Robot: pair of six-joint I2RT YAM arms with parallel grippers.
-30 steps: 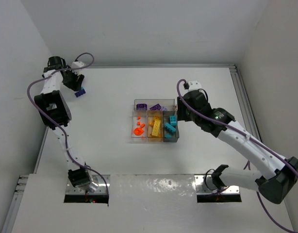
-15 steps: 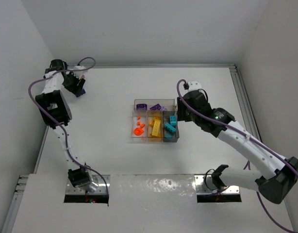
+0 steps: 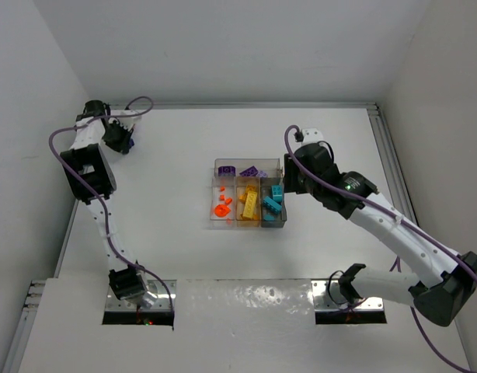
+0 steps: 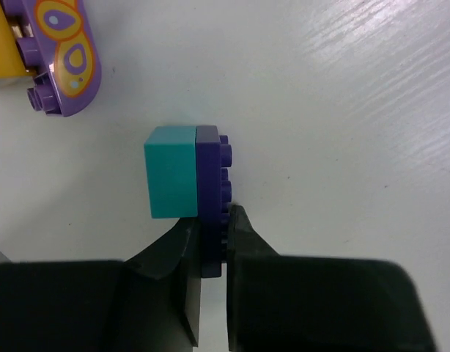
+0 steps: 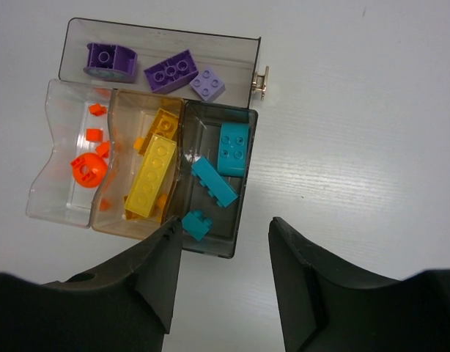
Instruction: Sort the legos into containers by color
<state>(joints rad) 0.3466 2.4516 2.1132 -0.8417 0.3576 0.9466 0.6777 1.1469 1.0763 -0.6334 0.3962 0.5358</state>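
Note:
My left gripper (image 4: pixel 210 231) is shut on a dark purple brick (image 4: pixel 210 198) that has a teal brick (image 4: pixel 170 180) stuck to its side. It sits at the table's far left (image 3: pixel 116 138). My right gripper (image 5: pixel 225 242) is open and empty, above the right edge of the clear tray (image 5: pixel 229 51), which also shows in the top view (image 3: pixel 215 164). The tray's left bin holds orange pieces (image 5: pixel 87 167). The middle bin holds yellow bricks (image 5: pixel 153 176) and the right bin teal bricks (image 5: pixel 232 149). The long back bin holds purple bricks (image 5: pixel 170 71).
A purple curved piece with an orange-yellow pattern (image 4: pixel 64 51) and a yellow piece (image 4: pixel 1 40) lie on the table just beyond my left gripper. The left wall is close to the left arm (image 3: pixel 87 167). A metal rail (image 3: pixel 390 155) runs along the table's right edge.
My left gripper has moved down a little and closed on the purple-and-teal bricks. The right arm and the tray have not moved.

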